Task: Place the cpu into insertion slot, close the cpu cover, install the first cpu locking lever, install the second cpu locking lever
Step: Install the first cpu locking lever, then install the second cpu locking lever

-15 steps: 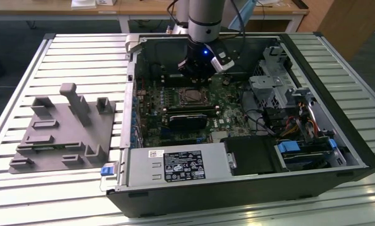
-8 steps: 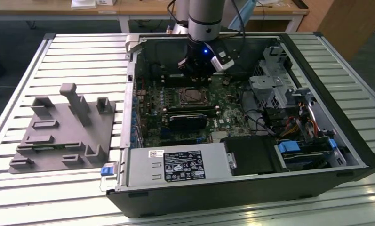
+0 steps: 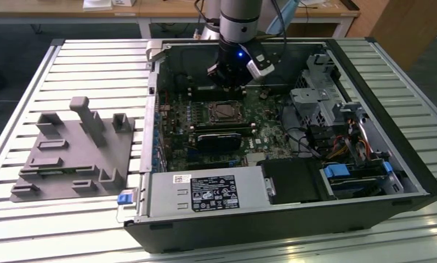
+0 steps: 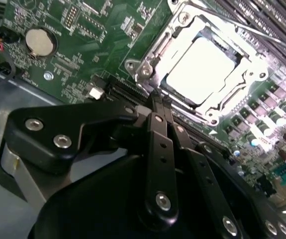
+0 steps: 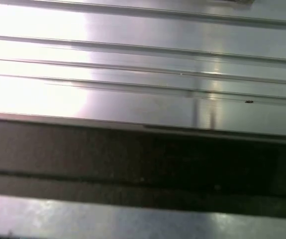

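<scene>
The cpu (image 4: 198, 69) is a flat square chip with a pale, silvery face that glares almost white in the second wrist view. It lies seated in the insertion slot (image 4: 221, 47), whose black rim shows along the chip's edges. Around it sits the cpu cover (image 4: 155, 50), a thin silvery metal frame with a window cut-out through which the chip's face shows; the frame lies down over the socket. One chip, one socket and one cover are visible.

In the exterior view the insertion slot (image 3: 223, 112) sits on the green motherboard (image 3: 203, 118) inside one open computer case (image 3: 277, 219), which lies on the slatted metal counter (image 3: 94, 66). A black fan unit (image 3: 218, 138) sits just beside the socket, on the side away from the arm.

The end effector (image 4: 158, 95) hangs above the board just beside the socket, its two dark fingers (image 4: 155, 107) pressed together with nothing between them. One grey fixture block (image 3: 75, 150) stands on the counter, close beside the case.
</scene>
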You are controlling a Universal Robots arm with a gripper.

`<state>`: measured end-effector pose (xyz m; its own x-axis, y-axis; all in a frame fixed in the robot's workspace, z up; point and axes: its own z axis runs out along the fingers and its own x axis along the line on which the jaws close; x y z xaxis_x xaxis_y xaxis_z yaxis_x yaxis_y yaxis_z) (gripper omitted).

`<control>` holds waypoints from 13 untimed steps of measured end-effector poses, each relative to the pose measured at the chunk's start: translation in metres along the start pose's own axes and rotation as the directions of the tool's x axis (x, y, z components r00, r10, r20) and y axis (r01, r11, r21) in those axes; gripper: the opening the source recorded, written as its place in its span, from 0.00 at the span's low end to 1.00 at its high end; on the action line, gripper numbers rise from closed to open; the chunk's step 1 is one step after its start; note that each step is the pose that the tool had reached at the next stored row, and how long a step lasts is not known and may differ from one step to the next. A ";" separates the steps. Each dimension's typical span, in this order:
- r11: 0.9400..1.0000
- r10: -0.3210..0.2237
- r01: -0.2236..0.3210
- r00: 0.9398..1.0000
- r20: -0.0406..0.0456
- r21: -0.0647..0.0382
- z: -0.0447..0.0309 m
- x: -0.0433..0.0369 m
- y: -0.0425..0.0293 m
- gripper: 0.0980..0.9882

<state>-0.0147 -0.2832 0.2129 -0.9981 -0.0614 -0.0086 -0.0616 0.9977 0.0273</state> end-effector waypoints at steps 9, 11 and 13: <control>1.000 0.000 0.000 1.000 0.000 0.000 0.0000 0.0000 -0.0023 0.01; 1.000 0.000 0.000 1.000 0.000 0.000 0.0000 0.0000 -0.0026 0.01; 1.000 0.000 0.000 1.000 0.000 0.000 0.0000 0.0000 -0.0030 0.01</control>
<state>-0.0146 -0.2862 0.2129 -0.9981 -0.0613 -0.0085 -0.0615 0.9977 0.0273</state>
